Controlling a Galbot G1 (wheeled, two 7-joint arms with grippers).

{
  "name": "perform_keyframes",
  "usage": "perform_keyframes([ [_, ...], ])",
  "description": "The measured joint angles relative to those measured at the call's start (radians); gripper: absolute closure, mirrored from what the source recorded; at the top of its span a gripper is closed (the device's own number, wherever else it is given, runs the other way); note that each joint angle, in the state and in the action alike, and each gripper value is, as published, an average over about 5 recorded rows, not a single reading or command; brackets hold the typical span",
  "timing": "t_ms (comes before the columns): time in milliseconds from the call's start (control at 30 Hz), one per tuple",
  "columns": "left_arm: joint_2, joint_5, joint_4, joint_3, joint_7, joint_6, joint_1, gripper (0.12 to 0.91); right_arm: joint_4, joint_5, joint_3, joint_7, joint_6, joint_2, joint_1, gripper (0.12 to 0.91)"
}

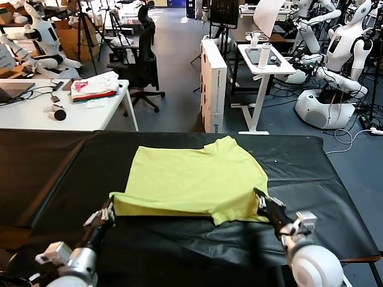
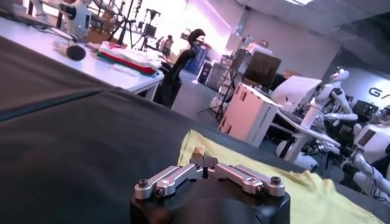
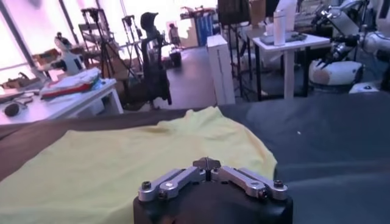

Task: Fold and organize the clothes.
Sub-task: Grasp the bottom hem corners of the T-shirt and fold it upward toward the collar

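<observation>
the t-shirt (image 1: 191, 179) lies on the black table cover (image 1: 48, 167), roughly centred, partly folded: it reads as a wide slab with a sleeve or shoulder bulge toward the far right, and a small flap hangs out at the near right corner. no tidy final rectangle, so my judgement is early to middle of the fold, with more folds and the squaring-up left to do.

left gripper (image 1: 109, 210) sits at the shirt's near left corner, fingers closed together; whether cloth is pinched between them i cannot tell. right gripper (image 1: 263, 203) is at the near right corner, on or just over the hem, fingers also closed, hold on fabric not clear either. in the wrist views each pair of tips meets with yellow cloth just beyond.

edges: near edge runs fairly straight only on its left part, then juts toward the front in a pointed flap before the right gripper; far edge is uneven. the cover shows wrinkles near the front edge.

room: open black surface on every side of the shirt, widest to the left. white desk with the folded cloth stack (image 1: 94, 87) stands well apart behind the table.
</observation>
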Motion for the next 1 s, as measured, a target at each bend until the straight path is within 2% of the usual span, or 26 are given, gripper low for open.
perform_keyframes([
  [400,0.009,0.023,0.151,0.013,0.005,0.002,-0.106,0.882,-0.158,-0.009,-0.040,0.002,0.005,0.036,0.116,0.887],
  [633,0.016,0.055,0.190,0.030,0.008,0.002,-0.128,0.882,-0.190,-0.010,-0.051,0.005,0.006,0.038,0.151,0.887],
  [1000,0.057,0.052,0.220,0.054,0.007,0.011,-0.163,0.882,-0.199,-0.010,-0.049,0.009,0.002,0.040,0.158,0.887],
])
